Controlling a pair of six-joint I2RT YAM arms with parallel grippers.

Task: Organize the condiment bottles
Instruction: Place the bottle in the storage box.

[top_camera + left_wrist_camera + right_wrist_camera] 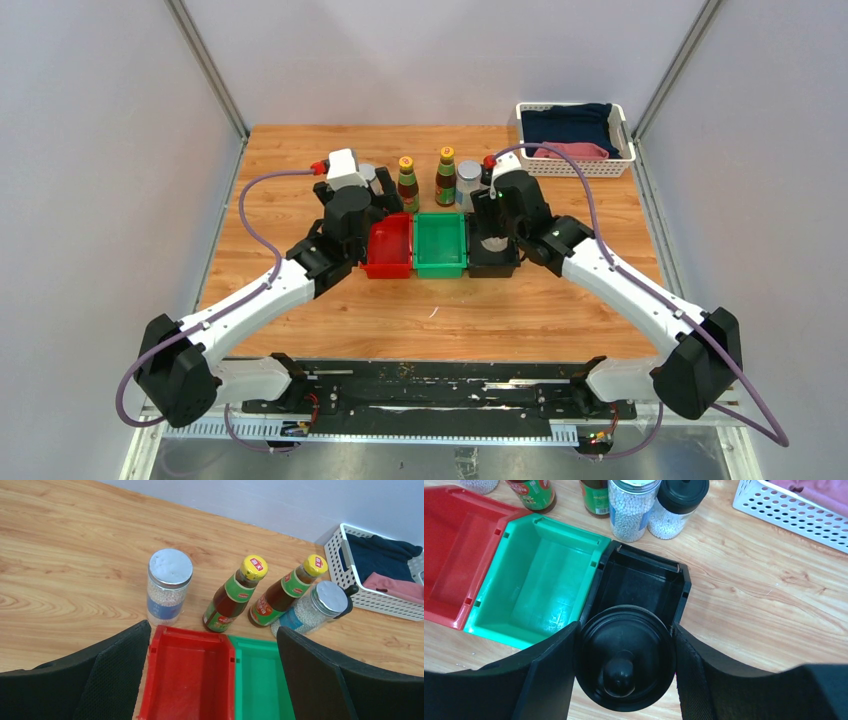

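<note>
My right gripper (624, 672) is shut on a pale bottle with a black domed cap (624, 657), holding it over the near end of the black bin (644, 577); the top view shows this gripper (492, 232) above that bin. My left gripper (212, 680) is open and empty over the red bin (190, 680). Behind the bins stand a silver-lidded jar (170, 585), two brown yellow-capped bottles (235, 592) (287, 590), a second silver-lidded jar (315, 607) and a second black-capped bottle (679, 502).
The red bin (388, 245), green bin (440, 245) and black bin (492, 265) sit side by side mid-table. The red and green bins hold nothing. A white basket (580, 166) with dark and pink cloths stands at the back right.
</note>
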